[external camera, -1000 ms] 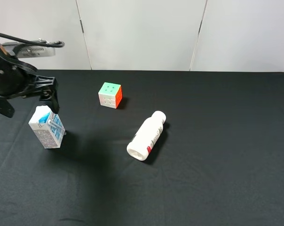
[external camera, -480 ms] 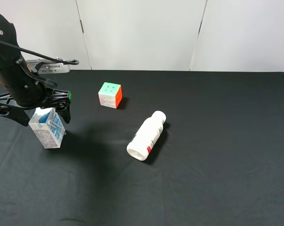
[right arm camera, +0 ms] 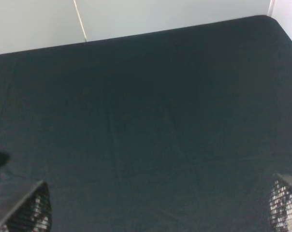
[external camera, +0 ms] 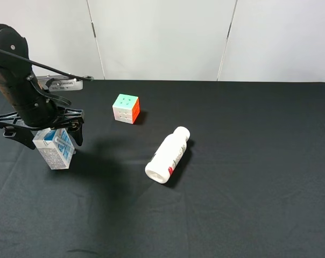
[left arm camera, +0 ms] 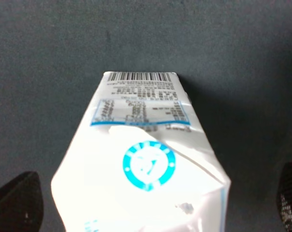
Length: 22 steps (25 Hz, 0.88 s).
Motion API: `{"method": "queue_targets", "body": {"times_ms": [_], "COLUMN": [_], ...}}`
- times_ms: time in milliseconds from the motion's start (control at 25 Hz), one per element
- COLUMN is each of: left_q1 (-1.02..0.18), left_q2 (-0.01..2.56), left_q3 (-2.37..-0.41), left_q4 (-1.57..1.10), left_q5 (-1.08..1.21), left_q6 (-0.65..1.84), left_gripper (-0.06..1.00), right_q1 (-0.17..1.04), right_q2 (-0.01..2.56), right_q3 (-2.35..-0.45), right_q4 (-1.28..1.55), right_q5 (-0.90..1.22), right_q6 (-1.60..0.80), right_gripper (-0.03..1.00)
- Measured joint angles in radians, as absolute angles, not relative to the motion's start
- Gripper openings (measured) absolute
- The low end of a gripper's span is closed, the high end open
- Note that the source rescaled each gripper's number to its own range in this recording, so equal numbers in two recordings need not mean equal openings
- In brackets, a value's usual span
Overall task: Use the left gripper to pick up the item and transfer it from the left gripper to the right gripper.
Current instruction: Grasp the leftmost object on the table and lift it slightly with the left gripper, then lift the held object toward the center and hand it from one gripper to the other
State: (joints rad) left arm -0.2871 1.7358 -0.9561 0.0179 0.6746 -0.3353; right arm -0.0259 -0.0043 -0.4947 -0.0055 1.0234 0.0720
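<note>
Exterior high view: the left tool (external camera: 44, 130) hangs over the carton (external camera: 56, 152) with its two fingers spread wide, one on each side of the gabled top. The carton stands upright on the black bench (external camera: 248, 204), close to the left edge and about midway between the near and far edges. In the left wrist view the carton fills most of the gap between the fingers (left arm camera: 18, 200), its round blue mark and barcode turned to the camera. Dark cloth shows between each finger and the carton's sides, so the tool clamps nothing. The right tool (right arm camera: 160, 210) is also spread wide, with only bare bench cloth between its fingers. A multicoloured cube (external camera: 126, 108) sits toward the far edge, left of the middle. A white bottle (external camera: 168, 155) lies on its side near the middle of the bench, well apart from the carton
</note>
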Motion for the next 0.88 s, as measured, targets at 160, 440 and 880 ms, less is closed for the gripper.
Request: {"method": "queue_targets", "body": {"times_ms": [160, 440, 880], "left_q1": [-0.287, -0.287, -0.287], "left_q2": [1.736, 1.736, 1.736], "left_q3": [-0.956, -0.956, -0.956], "left_q4": [0.018, 0.018, 0.021], "left_q5": [0.675, 0.676, 0.681], "left_q6": [-0.335, -0.338, -0.339], "left_gripper": [0.88, 0.35, 0.00], "right_q1": [-0.026, -0.026, -0.026], "right_q2": [-0.004, -0.004, -0.004], "right_q3": [-0.495, -0.495, -0.495], "right_q4": [-0.006, -0.006, -0.006], "right_q5": [1.023, 1.023, 1.023], "right_q6": [0.072, 0.072, 0.072], "right_gripper": [1.00, 1.00, 1.00]}}
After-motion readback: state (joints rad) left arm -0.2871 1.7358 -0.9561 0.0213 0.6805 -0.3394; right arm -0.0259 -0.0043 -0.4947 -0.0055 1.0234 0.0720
